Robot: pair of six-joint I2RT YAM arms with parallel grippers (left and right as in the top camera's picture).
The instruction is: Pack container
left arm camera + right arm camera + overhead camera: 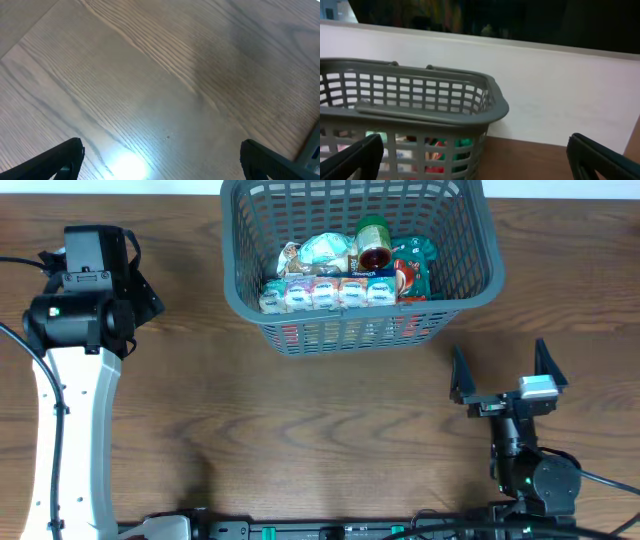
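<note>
Brown wood-grain table (300,430), grain running diagonally in the left wrist view. Bright glare spot (125,165) on the wood near the bottom edge there. Behind the far table edge, plain white panel (560,95). Above that, dark strip (530,20), contents too dim to read. Small pale patch (335,10) at top left.

Grey lattice is seen on the basket (465,230), brown wood grain on the table (300,420); a white-blue multipack (330,292) and green-red packet (414,265) are spotted.
</note>
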